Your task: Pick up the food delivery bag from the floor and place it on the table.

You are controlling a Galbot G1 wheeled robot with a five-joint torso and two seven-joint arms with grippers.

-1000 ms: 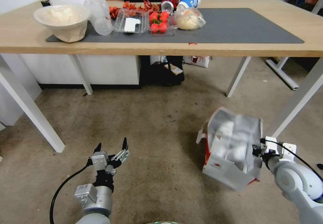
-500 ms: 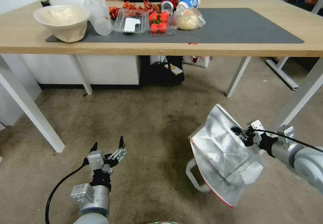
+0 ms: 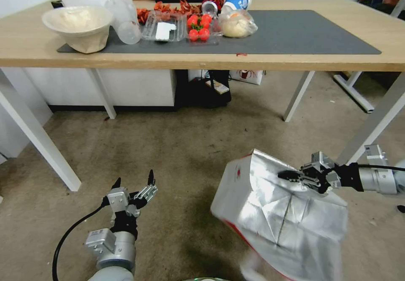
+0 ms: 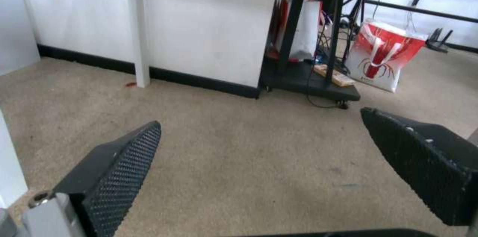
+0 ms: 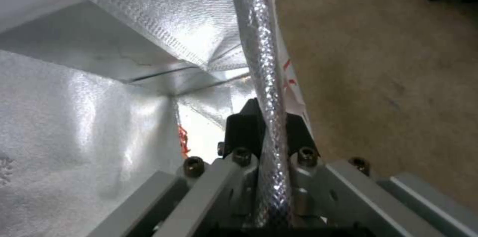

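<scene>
The food delivery bag (image 3: 274,213) hangs tilted over the floor (image 3: 177,146) at the lower right, its silver foil lining facing me and a small red logo on its white side. My right gripper (image 3: 291,174) is shut on the bag's upper rim. In the right wrist view the foil edge (image 5: 259,61) runs between the closed fingers (image 5: 239,125). My left gripper (image 3: 133,184) stands open at the lower left, well apart from the bag, with bare floor (image 4: 249,162) between its fingers (image 4: 124,162). The table (image 3: 295,61) stretches across the far side.
On the table's dark grey mat (image 3: 295,32) sit a white bowl (image 3: 80,25), clear cups, food trays and tomatoes (image 3: 198,28) at the left. White table legs (image 3: 40,141) (image 3: 371,125) flank the floor space. A red and white bag (image 4: 388,58) and black cart stand under the table.
The right gripper has swung the bag up off the floor and toward me, tipping it so the foil lining faces up. The left arm rose slightly.
</scene>
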